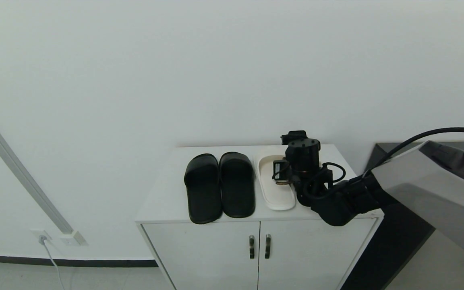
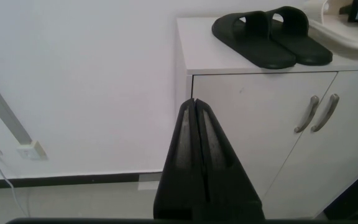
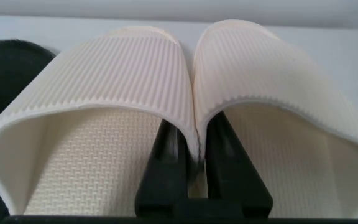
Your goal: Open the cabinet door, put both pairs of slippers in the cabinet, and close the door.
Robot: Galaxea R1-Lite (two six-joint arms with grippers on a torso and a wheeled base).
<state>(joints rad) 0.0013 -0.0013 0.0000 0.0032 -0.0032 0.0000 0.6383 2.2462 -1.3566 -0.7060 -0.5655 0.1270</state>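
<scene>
A: Front of the cabinet doors (image 1: 204,257) is lying open to approach; both are sitting shut, handles (image 1: 251,246) meeting at the seam.
B: And the cabinet top (image 1: 163,193)?
A: The black slippers (image 1: 220,187) and white slippers (image 1: 274,193) are filling the middle, and the right arm (image 1: 336,201) is hanging over the right end. A bare strip is running along the left edge; the wall (image 1: 232,80) is blocking behind.

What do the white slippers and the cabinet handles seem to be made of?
White slippers: probably soft foam or rubber, matte; the straps are ribbed and the footbeds finely textured. Cabinet handles: likely metal with a satin finish; grey, dull sheen.
</scene>
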